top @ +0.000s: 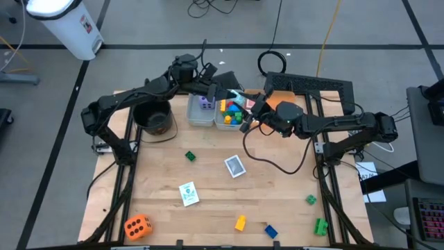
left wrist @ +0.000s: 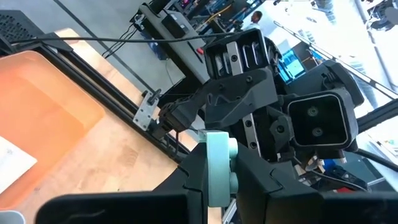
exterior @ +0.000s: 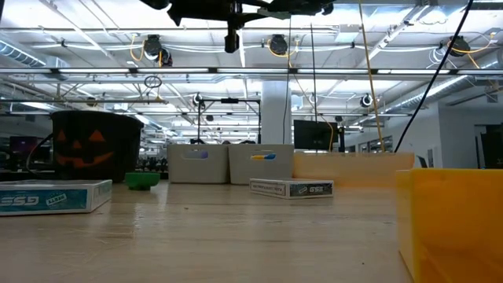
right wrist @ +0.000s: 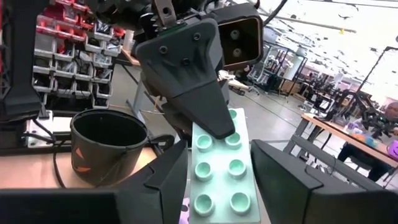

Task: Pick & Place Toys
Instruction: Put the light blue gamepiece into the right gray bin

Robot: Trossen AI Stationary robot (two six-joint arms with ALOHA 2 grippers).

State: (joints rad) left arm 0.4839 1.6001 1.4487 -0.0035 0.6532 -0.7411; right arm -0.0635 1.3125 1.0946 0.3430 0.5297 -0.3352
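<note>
A pale green studded brick [right wrist: 217,168] hangs in the air above two grey bins [top: 201,114]. My left gripper [left wrist: 217,186] is shut on it, reaching in from the table's left. My right gripper [right wrist: 217,190] faces it from the right, open, with its fingers close on either side of the brick's near end. One bin holds a purple die [top: 205,104], the other several coloured bricks [top: 230,111]. On the table lie two cards [top: 235,166] [top: 189,193], an orange die [top: 137,226], and green [top: 189,156], yellow [top: 240,223] and blue [top: 270,230] bricks. My left gripper pinches the brick's far end [right wrist: 214,138] between its two fingers, one finger [right wrist: 199,93] flat on the studded face and the other behind it. The fingers come in about level, along the brick. The brick is lifted clear and juts toward my right gripper. My right gripper: I cannot tell whether its fingers [right wrist: 165,180] touch the brick's long sides.
A black pumpkin bucket [top: 154,117] stands left of the bins and a flat orange tray [top: 281,101] right of them. Two more green bricks [top: 311,200] [top: 320,226] lie near the right front corner. A cable [top: 274,163] loops over the table's middle.
</note>
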